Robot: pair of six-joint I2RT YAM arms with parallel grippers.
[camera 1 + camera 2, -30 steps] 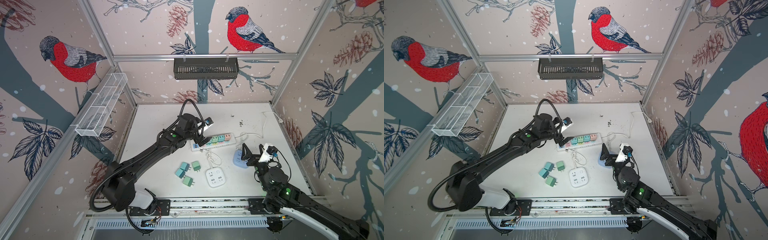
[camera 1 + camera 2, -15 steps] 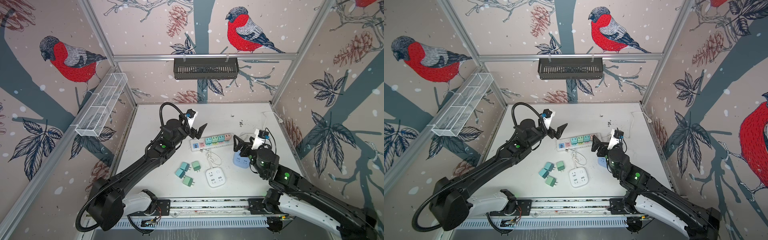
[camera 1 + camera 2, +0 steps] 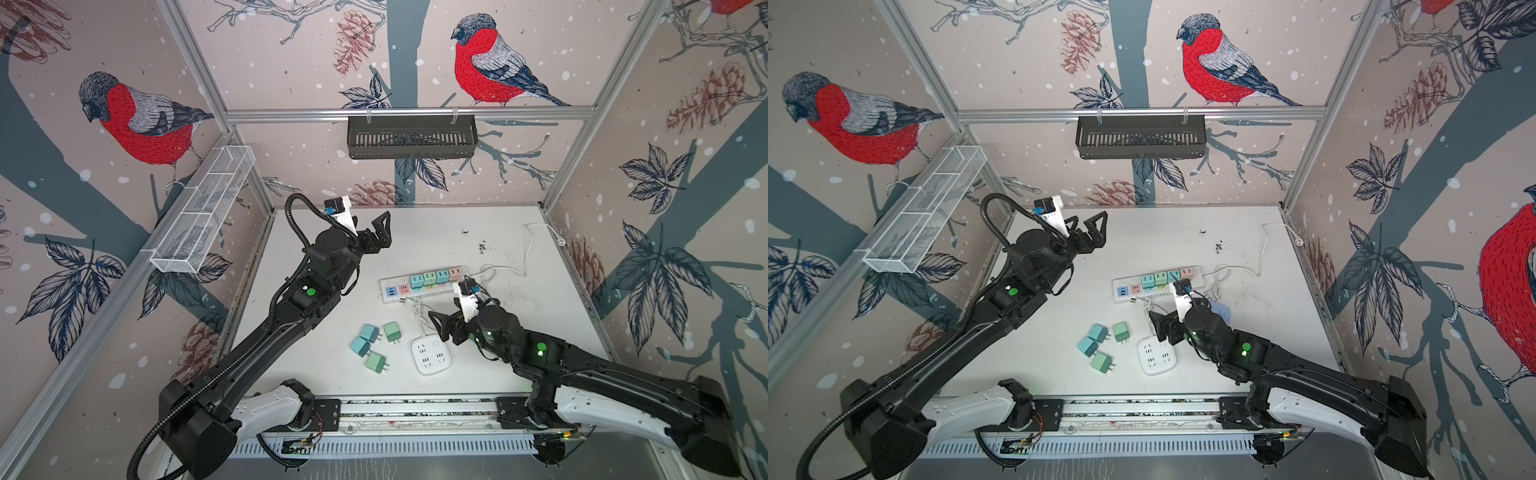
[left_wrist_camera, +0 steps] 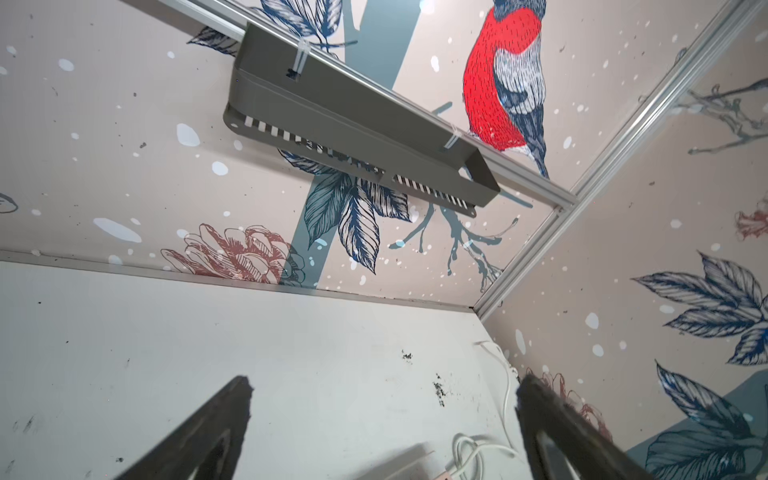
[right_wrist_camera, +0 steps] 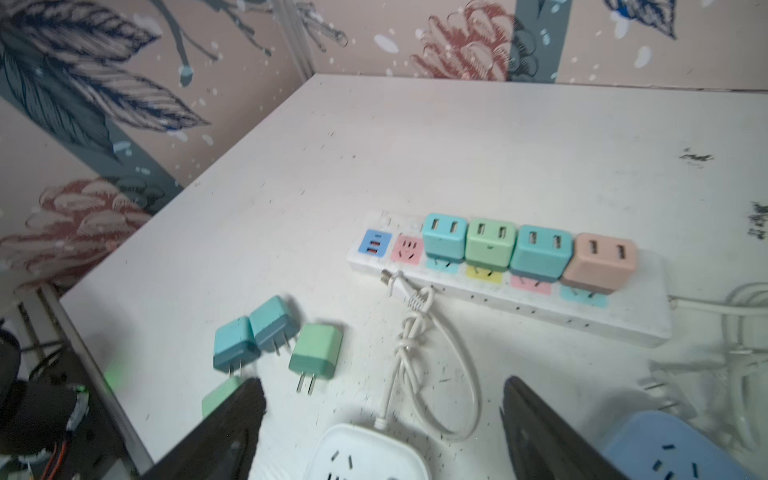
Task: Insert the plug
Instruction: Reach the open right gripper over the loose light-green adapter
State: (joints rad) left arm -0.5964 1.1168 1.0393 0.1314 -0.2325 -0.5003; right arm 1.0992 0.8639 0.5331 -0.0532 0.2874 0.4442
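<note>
Overhead, left arm: in both top views we see the black left gripper (image 3: pixel 376 232) (image 3: pixel 1088 227) raised over the back-left part of the white tabletop (image 3: pixel 415 232), jaws apart and empty.
Overhead, right arm: the black right gripper (image 3: pixel 442 326) (image 3: pixel 1162 326) is just beside the white square socket hub (image 3: pixel 431 355).
Overhead, plugs: four teal and mint-green loose cube plugs (image 3: pixel 369 332) lie clustered left of the hub, well apart from the left gripper.
Overhead, strip: the long white power strip (image 3: pixel 415 296) lies mid-table behind them.
Left wrist, jaws: we see both dark fingers (image 4: pixel 199 436) spread wide, with bare table between them.
Left wrist, surroundings: a black slotted wall basket (image 4: pixel 353 124) hangs on the back wall.
Right wrist, jaws: the fingers (image 5: pixel 232 424) stand apart and clamp nothing. The hub and a looped white cord (image 5: pixel 415 353) show between them.
Right wrist, plugs: the loose cube plugs (image 5: pixel 316 351) rest on the table near one finger, and one mint plug is partly hidden behind it.
Right wrist, strip: the power strip (image 5: pixel 540 303) carries teal, green, teal and peach cubes in a row. Its pink socket (image 5: pixel 407 249) beside the blue USB block (image 5: pixel 375 243) shows a bare face.
Right wrist, edge: a pale blue rounded socket (image 5: pixel 673 449) sits by the other finger.
</note>
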